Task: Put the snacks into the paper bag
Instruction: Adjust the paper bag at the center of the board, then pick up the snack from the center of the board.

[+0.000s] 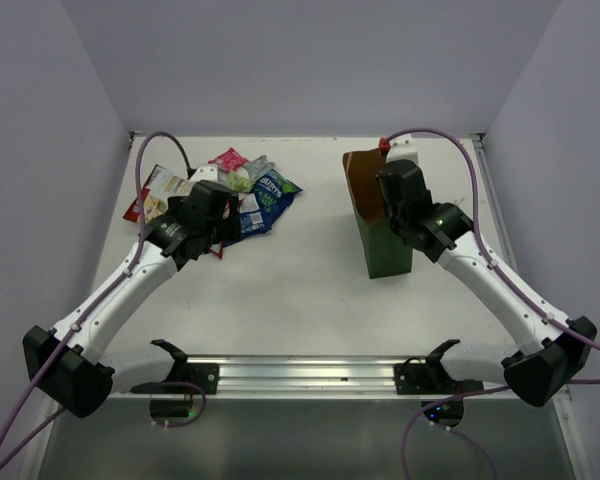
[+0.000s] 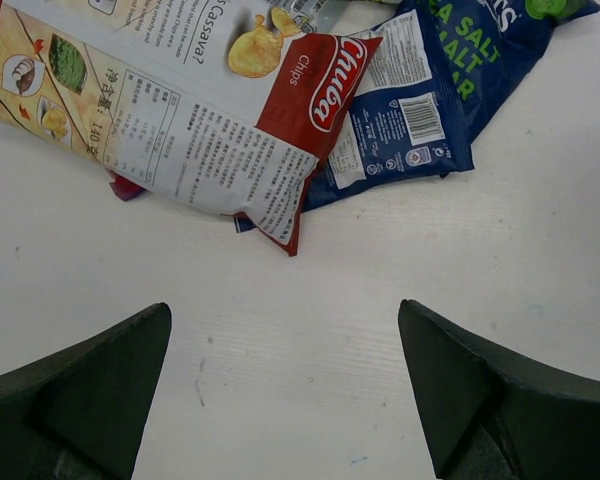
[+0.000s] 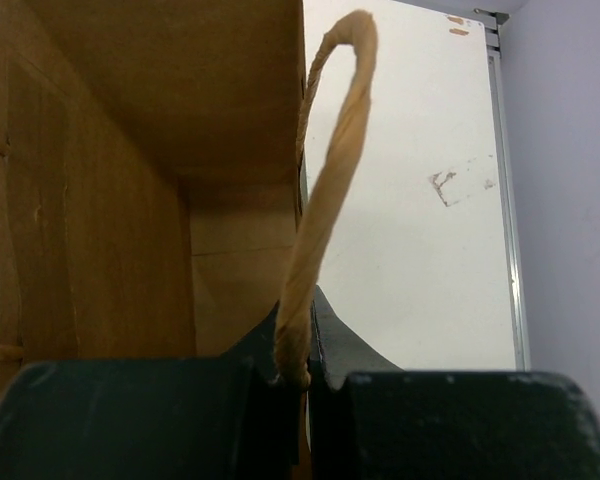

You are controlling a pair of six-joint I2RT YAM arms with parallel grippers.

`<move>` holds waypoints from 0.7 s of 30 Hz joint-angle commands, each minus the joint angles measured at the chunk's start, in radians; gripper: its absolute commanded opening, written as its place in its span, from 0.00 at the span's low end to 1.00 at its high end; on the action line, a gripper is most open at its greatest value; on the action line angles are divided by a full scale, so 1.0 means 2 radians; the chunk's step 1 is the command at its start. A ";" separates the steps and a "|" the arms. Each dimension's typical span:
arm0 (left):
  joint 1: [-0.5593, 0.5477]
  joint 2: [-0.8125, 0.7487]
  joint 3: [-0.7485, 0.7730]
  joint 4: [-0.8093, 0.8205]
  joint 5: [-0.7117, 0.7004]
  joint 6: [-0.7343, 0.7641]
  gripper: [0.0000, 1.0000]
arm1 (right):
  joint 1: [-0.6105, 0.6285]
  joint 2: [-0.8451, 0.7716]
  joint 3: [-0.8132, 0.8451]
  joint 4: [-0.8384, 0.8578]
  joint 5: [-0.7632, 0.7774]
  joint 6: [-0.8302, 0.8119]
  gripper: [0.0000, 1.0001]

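Observation:
The snacks lie in a pile at the back left: a large white-red-yellow chip bag (image 1: 158, 192), a blue-white packet (image 1: 270, 195), a pink one (image 1: 228, 158) and a green-white one (image 1: 244, 178). My left gripper (image 1: 212, 240) is open and empty, over bare table just short of the pile. In the left wrist view (image 2: 285, 390) the chip bag (image 2: 180, 110) and the blue packet (image 2: 410, 110) lie ahead of the fingers. The dark green paper bag (image 1: 388, 250) stands upright at the right, mouth open. My right gripper (image 1: 395, 205) is shut on the bag's right wall at the base of a tan handle (image 3: 330, 180); it also shows in the right wrist view (image 3: 305, 340), with the brown inside (image 3: 110, 200) empty as far as seen.
Grey walls close in the table on three sides. A metal rail (image 1: 300, 375) runs along the near edge between the arm bases. Purple cables (image 1: 160, 140) loop over the grippers. A strip edge (image 3: 505, 200) borders the table to the right of the bag.

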 commanded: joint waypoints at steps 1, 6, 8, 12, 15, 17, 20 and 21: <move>0.008 0.014 -0.010 0.043 -0.029 0.020 1.00 | -0.002 -0.020 -0.010 0.019 -0.019 0.005 0.00; 0.040 0.045 -0.018 0.070 -0.009 0.030 1.00 | -0.002 -0.026 -0.014 0.017 -0.033 0.008 0.00; 0.059 0.054 -0.023 0.090 0.001 0.038 1.00 | -0.002 -0.027 -0.015 0.017 -0.042 0.010 0.00; 0.122 0.076 -0.022 0.132 0.060 0.070 1.00 | -0.002 -0.031 -0.015 0.016 -0.056 0.010 0.00; 0.186 0.094 -0.007 0.153 0.116 0.087 1.00 | -0.002 -0.034 -0.014 0.014 -0.072 0.010 0.00; 0.220 0.107 0.012 0.161 0.123 0.096 1.00 | -0.002 -0.037 -0.014 0.014 -0.083 0.011 0.00; 0.255 0.149 0.033 0.162 0.162 0.095 1.00 | -0.002 -0.035 -0.007 0.012 -0.101 0.016 0.00; 0.274 0.158 0.040 0.157 0.173 0.085 1.00 | -0.002 -0.034 -0.006 0.010 -0.112 0.017 0.00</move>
